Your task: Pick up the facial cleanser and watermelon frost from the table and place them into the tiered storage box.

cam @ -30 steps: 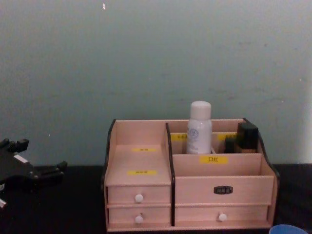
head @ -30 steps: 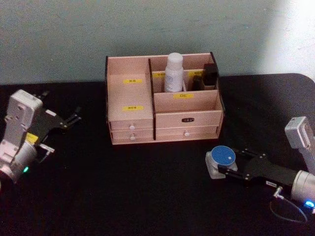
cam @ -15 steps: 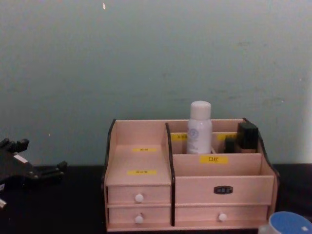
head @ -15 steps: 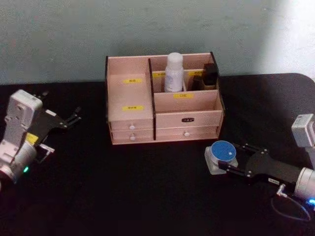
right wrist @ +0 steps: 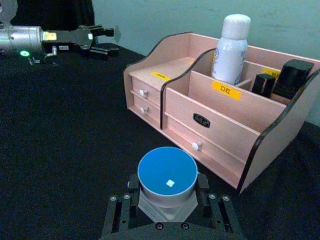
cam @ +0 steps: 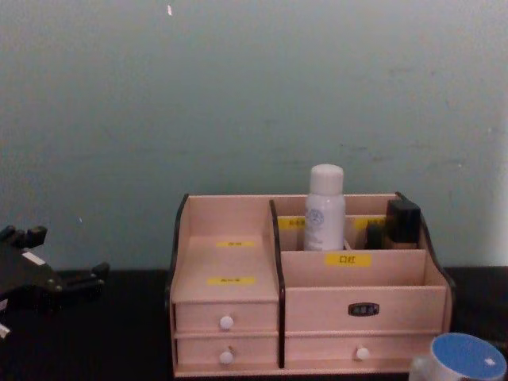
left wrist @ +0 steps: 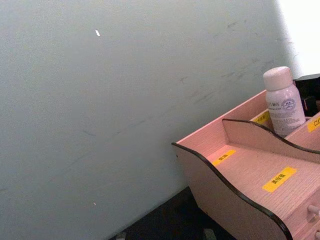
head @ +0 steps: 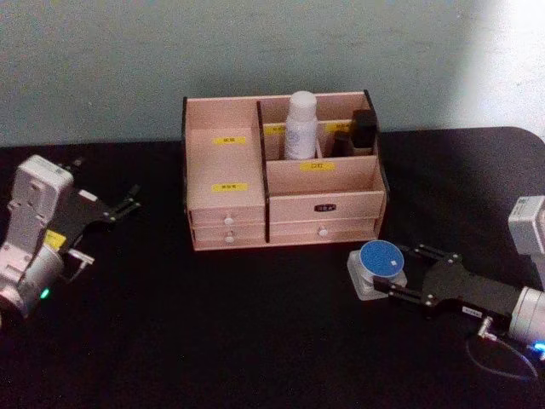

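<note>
My right gripper [head: 388,273] is shut on a squat clear jar with a blue lid [head: 381,260], just in front of the tiered storage box's [head: 226,162] right drawers. In the right wrist view the jar [right wrist: 167,172] sits between the gripper's [right wrist: 167,202] black fingers, and its lid [cam: 468,359] shows at the lower right of the chest view. A white capped bottle [head: 301,126] stands in the box's rear middle compartment. I cannot read which item is the facial cleanser and which the watermelon frost. My left gripper [head: 106,228] hangs open and empty at the far left.
Small black containers [head: 364,128] fill the box's rear right compartment. The box's left stepped shelves [left wrist: 240,170] and front right compartment [right wrist: 220,112] hold nothing. A black tabletop [head: 255,324] stretches before the box, and a pale green wall [cam: 238,95] rises behind it.
My right gripper has lifted the blue-lidded jar a little; the jar has come up into the chest view. The left arm has stayed still.
</note>
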`<action>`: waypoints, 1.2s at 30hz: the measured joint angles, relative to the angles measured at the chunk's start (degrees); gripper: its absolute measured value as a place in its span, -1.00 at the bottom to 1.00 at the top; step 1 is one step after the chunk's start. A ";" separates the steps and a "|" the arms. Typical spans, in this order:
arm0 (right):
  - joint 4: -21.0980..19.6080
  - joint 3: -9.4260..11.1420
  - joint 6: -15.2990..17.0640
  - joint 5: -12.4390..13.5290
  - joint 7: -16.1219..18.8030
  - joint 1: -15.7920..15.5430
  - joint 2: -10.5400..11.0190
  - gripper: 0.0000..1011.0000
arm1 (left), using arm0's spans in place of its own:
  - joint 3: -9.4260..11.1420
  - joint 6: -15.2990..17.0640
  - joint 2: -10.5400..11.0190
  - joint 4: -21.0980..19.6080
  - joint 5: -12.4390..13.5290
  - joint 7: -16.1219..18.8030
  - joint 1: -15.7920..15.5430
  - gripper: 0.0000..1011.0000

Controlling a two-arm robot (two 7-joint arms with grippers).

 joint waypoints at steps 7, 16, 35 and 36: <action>0.45 -0.96 -0.47 -0.07 1.00 1.48 -0.45 0.36 | 0.00 0.00 0.00 0.00 0.00 0.00 0.00 0.98; 1.28 -2.61 -1.30 -0.36 2.71 3.95 -1.24 0.36 | 0.00 0.00 0.00 0.00 0.00 0.00 0.00 0.98; 3.80 -6.44 -2.92 -1.13 5.16 9.75 -4.23 0.36 | 0.00 0.00 0.00 0.00 0.00 0.00 0.00 0.98; 4.09 -6.78 -2.92 -1.14 5.28 10.22 -4.51 0.36 | 0.00 0.00 0.00 0.00 0.00 0.00 0.00 0.98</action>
